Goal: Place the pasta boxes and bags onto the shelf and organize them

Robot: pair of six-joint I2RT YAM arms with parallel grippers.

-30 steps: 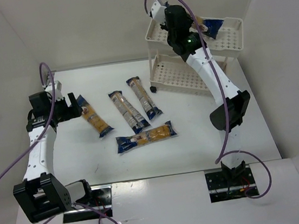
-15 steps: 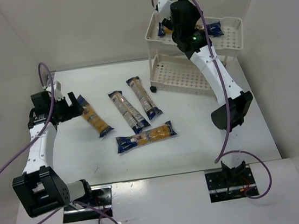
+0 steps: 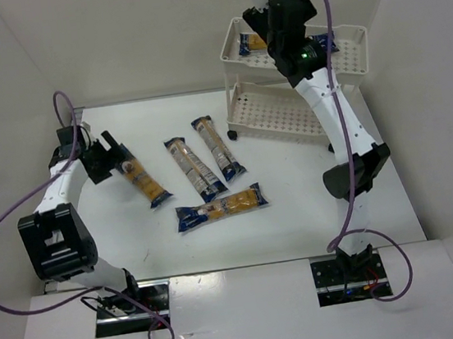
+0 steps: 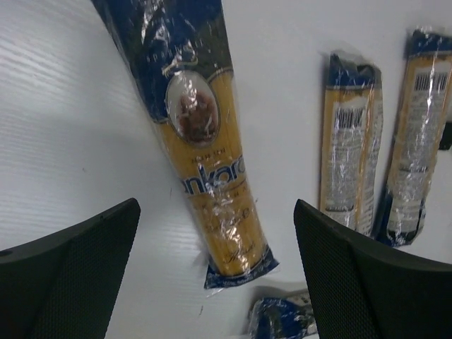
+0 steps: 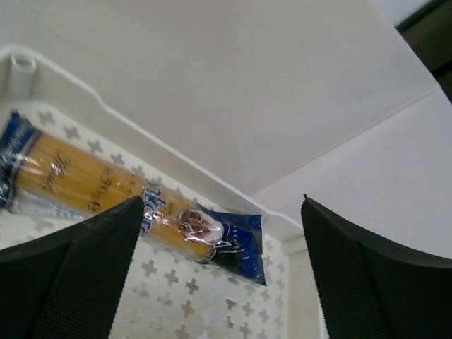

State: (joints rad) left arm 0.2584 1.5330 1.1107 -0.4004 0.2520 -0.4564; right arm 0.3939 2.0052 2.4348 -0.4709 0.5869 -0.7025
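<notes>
Up on the top tray of the shelf (image 3: 351,53) one pasta bag (image 5: 92,176) lies flat under the open, empty right jaws, while the left jaws hang open over another bag (image 4: 212,162) on the table (image 3: 297,202), which probably needs grabbing next.

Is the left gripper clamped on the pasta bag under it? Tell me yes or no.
No, the left gripper is wide open above the pasta bag, which lies free on the table.

One pasta bag (image 5: 106,191) flat in top tray of shelf (image 3: 351,56); four bags (image 3: 143,180) (image 3: 191,167) (image 3: 216,147) (image 3: 220,207) on table (image 3: 303,185)
</notes>
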